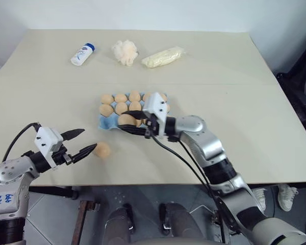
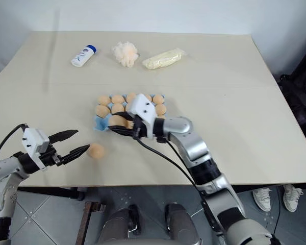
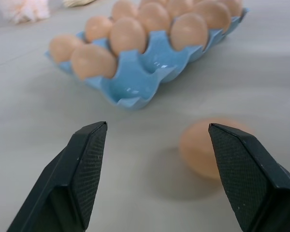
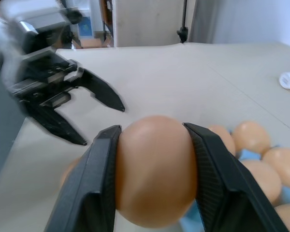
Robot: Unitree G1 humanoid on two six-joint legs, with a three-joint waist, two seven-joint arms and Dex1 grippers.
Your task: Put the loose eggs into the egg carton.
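Note:
The light-blue egg carton [image 1: 106, 122] lies at the table's middle, with several tan eggs in its cups. My right gripper [image 1: 125, 121] hovers over the carton's near left corner, pointing left, shut on a tan egg [image 4: 154, 169]. One loose egg [image 1: 102, 149] rests on the table just in front of the carton. Left of that egg my left gripper [image 1: 90, 139] stands open, its fingertips close to the egg and nothing between them. In the left wrist view the loose egg [image 3: 203, 147] sits by the right-hand finger, and the carton [image 3: 135, 82] lies beyond.
At the table's far side lie a white bottle with a blue cap [image 1: 82, 54], a fluffy white tuft [image 1: 125, 52] and a pale yellow bag [image 1: 163, 56]. The table's front edge runs just below my left gripper.

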